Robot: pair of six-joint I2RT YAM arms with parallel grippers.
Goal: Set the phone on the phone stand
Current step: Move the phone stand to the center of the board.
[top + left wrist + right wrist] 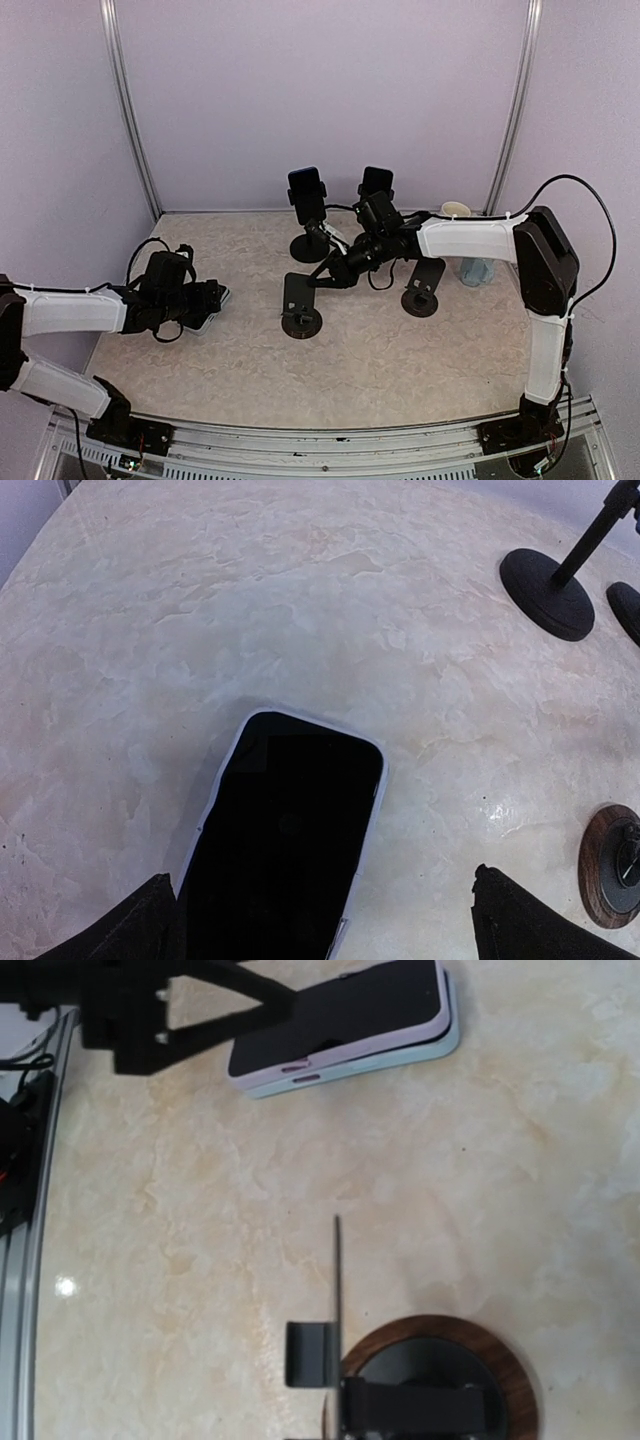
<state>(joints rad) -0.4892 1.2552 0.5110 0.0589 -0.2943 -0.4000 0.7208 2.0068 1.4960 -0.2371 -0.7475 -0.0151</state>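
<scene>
Left gripper (320,905): matt black fingers (125,930) fill the bottom corners of the left wrist frame. The jaws are wide apart, one on each side of the near end of a black-screened phone (285,845) in a pale lilac case, and they hold nothing.
Phone: flat slab with rounded corners, its glossy screen facing up. It lies on the table at left centre of the top frame, well apart from every stand.
Phone edge, right wrist frame only: side buttons and a pale blue layer under the lilac one at the upper middle. Whether that layer is a second phone or part of the case, I cannot tell.
Table (400,370): beige marbled top with a slight sheen.
Empty phone stand (425,1405): round black base with a wood-grain rim. Its thin black back plate shows edge-on at the bottom centre of the right wrist frame.
Right gripper (338,272): dark, seen only from above at frame centre, just beside that stand's plate. Whether its jaws are apart or together, I cannot tell.
Rear stands (308,200): two at upper centre, each holding an upright dark phone.
Second empty stand (425,282): black, right of centre.
Tumbler (477,270): clear and bluish, at the right.
</scene>
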